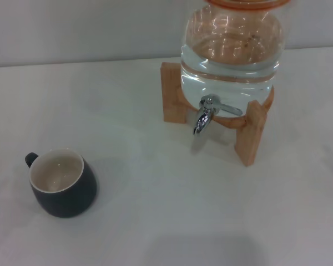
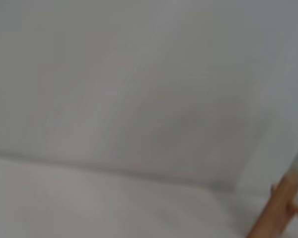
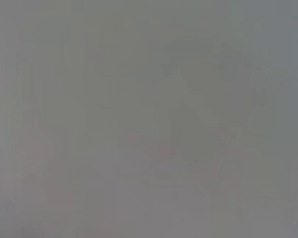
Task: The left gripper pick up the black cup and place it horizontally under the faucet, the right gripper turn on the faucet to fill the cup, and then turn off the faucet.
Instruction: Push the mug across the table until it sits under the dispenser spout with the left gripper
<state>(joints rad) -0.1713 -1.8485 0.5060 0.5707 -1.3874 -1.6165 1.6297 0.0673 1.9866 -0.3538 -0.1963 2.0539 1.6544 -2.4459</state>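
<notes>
Neither gripper shows in any of the 3 views, so whether their fingers are spread or closed cannot be told, and the cup's place relative to either claw cannot be judged.

The right wrist view is a flat grey blank with only faint smudges, nothing there to name. The left wrist view gives pale wall and white surface, with just a sliver of the wooden stand (image 2: 278, 210) poking in at one corner, cut off by the frame edge.

Over to the head view. The water jar (image 1: 230, 52) is chopped by the top edge at about 1 o'clock, its lid barely a strip of orange, clear water filling the lower part. It sits in the wooden stand (image 1: 250, 133), whose legs rest on the white table (image 1: 166, 210).

The faucet (image 1: 206, 113) juts from the jar's base toward the camera, chrome spout curving down, the flat lever pointing off toward 3 o'clock. No stream is visible under it.

The black cup (image 1: 61, 185) stands upright at about 8 o'clock on the table, well apart from the faucet, which lies toward 2 o'clock from it. The cream inside faces up and looks dry. Its small handle sticks out toward 10 o'clock, partly hidden behind the rim.

Nothing touches the cup; it sits alone on bare tabletop.
</notes>
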